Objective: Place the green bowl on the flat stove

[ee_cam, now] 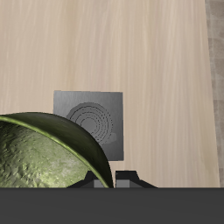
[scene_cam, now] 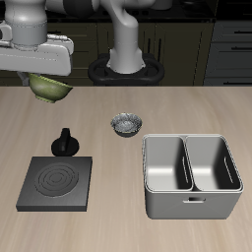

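Aloft, clamps green bowl (scene_cam: 50, 88) by its rim in gripper (scene_cam: 46, 77), at eleven o'clock from flat stove (scene_cam: 55, 184).

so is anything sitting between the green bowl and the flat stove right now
Nothing visible does. The green bowl is held up in the pincer, above the table and farther back than the flat stove, whose burner rings are bare. Only the stove's knob rises at its back edge. The patterned bowl and metal basin sit off to the side.
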Available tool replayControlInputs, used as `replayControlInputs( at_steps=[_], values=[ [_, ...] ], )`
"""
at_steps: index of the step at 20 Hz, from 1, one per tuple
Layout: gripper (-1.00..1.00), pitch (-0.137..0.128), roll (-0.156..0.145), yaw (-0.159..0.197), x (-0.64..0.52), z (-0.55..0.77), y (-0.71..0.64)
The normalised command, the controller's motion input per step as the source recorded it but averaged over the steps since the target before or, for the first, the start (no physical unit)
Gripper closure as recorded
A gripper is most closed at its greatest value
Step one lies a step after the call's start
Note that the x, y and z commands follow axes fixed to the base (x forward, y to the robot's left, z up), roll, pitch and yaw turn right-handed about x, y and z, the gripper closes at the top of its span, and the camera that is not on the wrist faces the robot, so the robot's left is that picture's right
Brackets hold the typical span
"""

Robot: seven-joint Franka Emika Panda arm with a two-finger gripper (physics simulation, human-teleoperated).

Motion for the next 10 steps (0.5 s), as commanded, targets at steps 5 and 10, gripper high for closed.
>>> replayControlInputs(
  at_steps=[5, 10],
  values=[
    [1.00, 0.018, -0.031, -0.017, 0.40, -0.11, -0.33],
    [1.00, 0.013, 0.039, -0.003, 0.22, -0.18, -0.01]
  ],
)
